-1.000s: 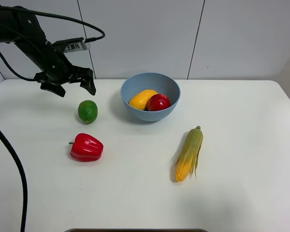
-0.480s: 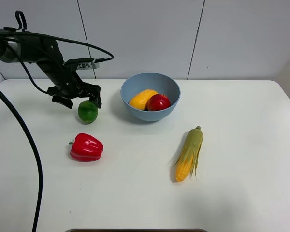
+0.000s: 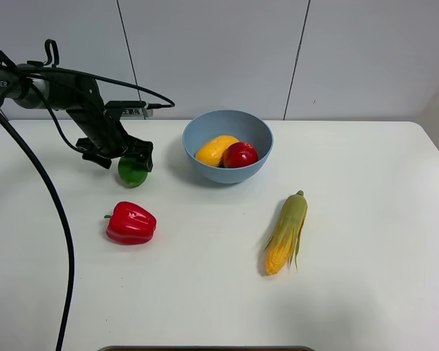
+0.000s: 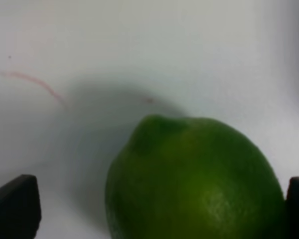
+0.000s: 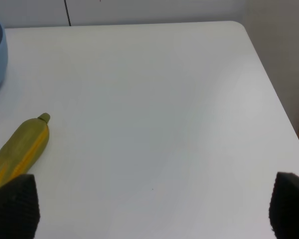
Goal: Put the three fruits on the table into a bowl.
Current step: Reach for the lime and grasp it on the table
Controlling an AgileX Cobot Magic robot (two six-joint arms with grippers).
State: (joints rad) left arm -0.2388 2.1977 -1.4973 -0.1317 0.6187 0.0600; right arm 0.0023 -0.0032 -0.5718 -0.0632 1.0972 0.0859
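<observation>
The small round green lime (image 3: 132, 172) sits on the large flat white tabletop (image 3: 351, 292), just left of the round, deep, light blue plastic bowl (image 3: 227, 146) and apart from it. The left gripper (image 3: 124, 158) is low over the lime with its fingers spread to either side; in the left wrist view the lime (image 4: 194, 181) fills the gap between the two dark fingertips (image 4: 15, 206), close to one and with clear table showing before the other (so the jaws stand apart, not clamped). Inside the bowl lie the oblong yellow-orange mango (image 3: 215, 150) and the round glossy red apple-like fruit (image 3: 240, 155), touching each other. A red bell pepper (image 3: 131, 223) lies on the table nearer the camera than the lime. A yellow corn cob with green husk (image 3: 286, 233) lies right of centre. The right gripper (image 5: 149, 209) holds its fingers wide apart over bare table, grasping nothing.
</observation>
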